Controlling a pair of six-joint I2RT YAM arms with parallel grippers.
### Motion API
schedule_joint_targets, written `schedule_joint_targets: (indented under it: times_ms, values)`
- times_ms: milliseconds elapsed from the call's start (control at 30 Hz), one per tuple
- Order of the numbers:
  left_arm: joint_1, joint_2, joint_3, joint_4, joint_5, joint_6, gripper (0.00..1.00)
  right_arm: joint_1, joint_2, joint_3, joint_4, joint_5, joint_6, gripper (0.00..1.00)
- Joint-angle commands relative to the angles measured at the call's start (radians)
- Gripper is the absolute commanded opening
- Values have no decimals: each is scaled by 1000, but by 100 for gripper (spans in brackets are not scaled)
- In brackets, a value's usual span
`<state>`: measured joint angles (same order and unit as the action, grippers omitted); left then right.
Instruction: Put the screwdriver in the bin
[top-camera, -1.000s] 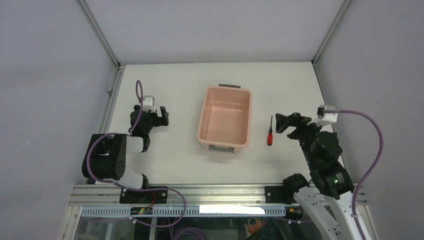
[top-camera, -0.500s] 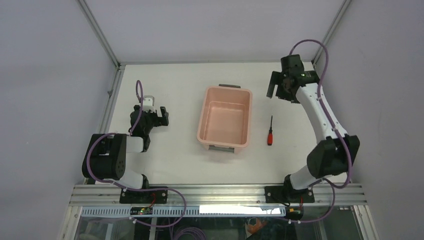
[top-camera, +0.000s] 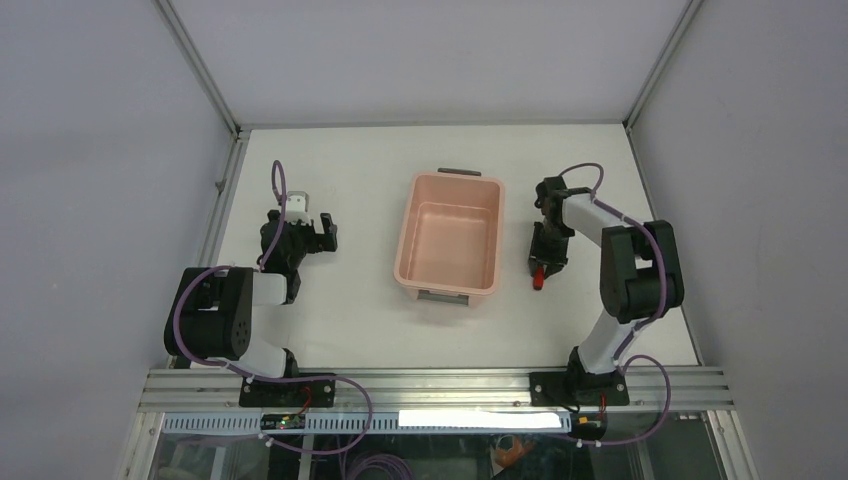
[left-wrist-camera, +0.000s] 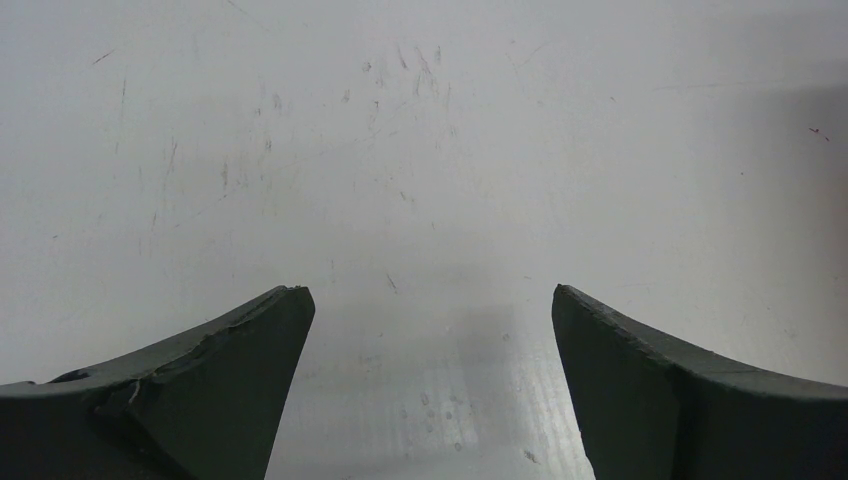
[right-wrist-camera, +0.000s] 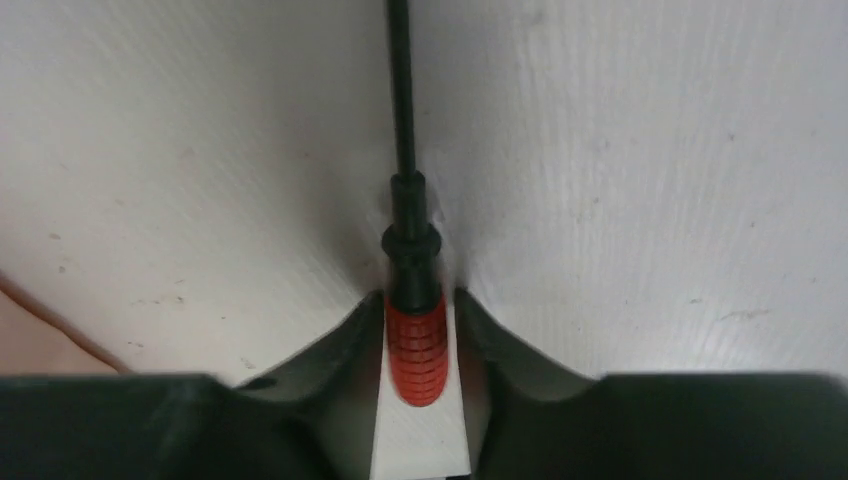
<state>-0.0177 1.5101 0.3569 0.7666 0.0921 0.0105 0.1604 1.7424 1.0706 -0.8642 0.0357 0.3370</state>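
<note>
A white table (top-camera: 400, 330) spreads beneath and all round the right pincer (top-camera: 541, 268) and the left pincer (top-camera: 327, 232). Just ahead of the left pincer's tips the tabletop carries fine scratches (left-wrist-camera: 400, 70), faint and mostly short. Grey walls (top-camera: 90, 150) stand well beyond both pincers, to either side and at the far end, joined at the far corners by slanting metal posts (top-camera: 200, 70). Behind the pincers, along the table's near edge, runs an aluminium rail (top-camera: 440, 385) — below it, a bright white strip (top-camera: 465, 420).

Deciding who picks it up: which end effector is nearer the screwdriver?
Right. The right end effector flanks the red handle of the screwdriver; the left end effector sits far off, beyond the bin.
</note>
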Motion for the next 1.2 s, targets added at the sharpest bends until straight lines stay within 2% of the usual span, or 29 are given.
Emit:
schedule_joint_targets:
  times_ms: [0, 33, 167, 433, 600, 767, 933, 1033, 1167]
  values:
    - [10, -3, 17, 57, 24, -8, 99, -1, 19, -24, 112, 47, 16, 9]
    - [10, -4, 17, 56, 25, -9, 99, -1, 17, -19, 105, 53, 15, 0]
    - [10, -4, 17, 56, 25, -9, 99, 3, -39, 40, 1, 71, 4, 0]
    - [10, -5, 17, 57, 25, -9, 99, 27, -256, 289, -360, 57, -9, 0]
    - [10, -4, 17, 57, 25, -8, 99, 111, -361, 418, -444, 61, 67, 0]
    - [10, -5, 18, 57, 25, -9, 99, 328, -378, 543, -398, 115, 167, 0]
    - [10, -4, 17, 57, 24, -8, 99, 548, -276, 640, -271, 186, 193, 0]
    - [10, -4, 17, 57, 24, -9, 99, 607, -174, 656, -193, 194, 192, 0]
    - [10, -4, 17, 57, 24, -9, 99, 618, -58, 616, -124, 182, 213, 0]
